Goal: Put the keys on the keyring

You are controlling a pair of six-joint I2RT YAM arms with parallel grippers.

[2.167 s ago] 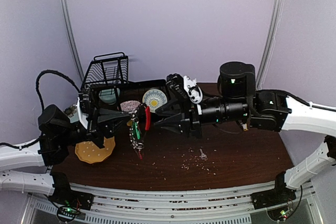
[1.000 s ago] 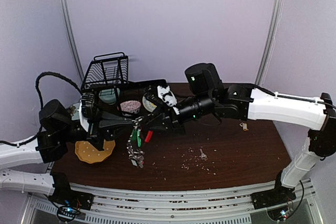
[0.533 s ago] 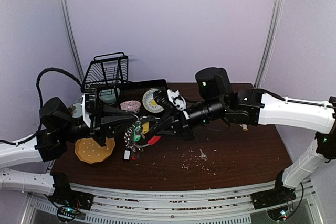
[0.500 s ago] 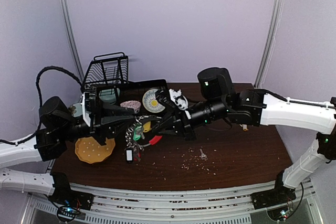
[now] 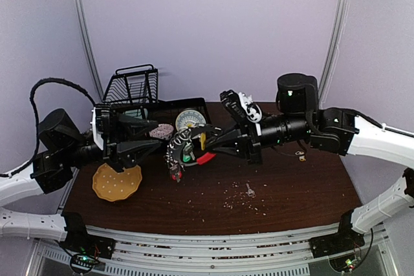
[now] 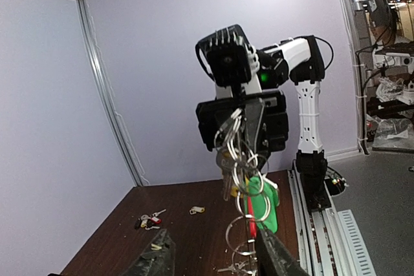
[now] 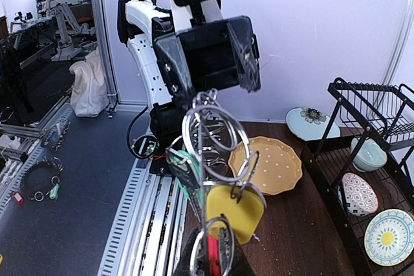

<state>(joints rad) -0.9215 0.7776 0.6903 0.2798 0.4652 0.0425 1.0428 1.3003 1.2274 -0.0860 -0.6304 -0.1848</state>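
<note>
The keyring (image 5: pixel 182 153), a bunch of silver rings with green and yellow tags and a red clip (image 5: pixel 206 158), hangs in the air from my right gripper (image 5: pixel 212 145), which is shut on it. In the right wrist view the rings (image 7: pixel 217 140) and yellow tag (image 7: pixel 234 211) rise from the shut fingers (image 7: pixel 226 264). My left gripper (image 5: pixel 162 142) is open just left of the bunch; its fingers (image 6: pixel 158 256) stand on either side of the hanging rings (image 6: pixel 244 185), apart from them. Loose keys (image 5: pixel 249 191) lie on the table, more at the right (image 5: pixel 301 154).
A yellow dotted plate (image 5: pixel 116 184) lies at the front left. A black wire rack (image 5: pixel 132 88) and a tray with patterned plates (image 5: pixel 189 119) stand at the back left. Crumbs are scattered mid-table (image 5: pixel 236 201).
My left gripper has let go of the keyring, opened and drawn back left. The right arm has carried the bunch up and to the right.
</note>
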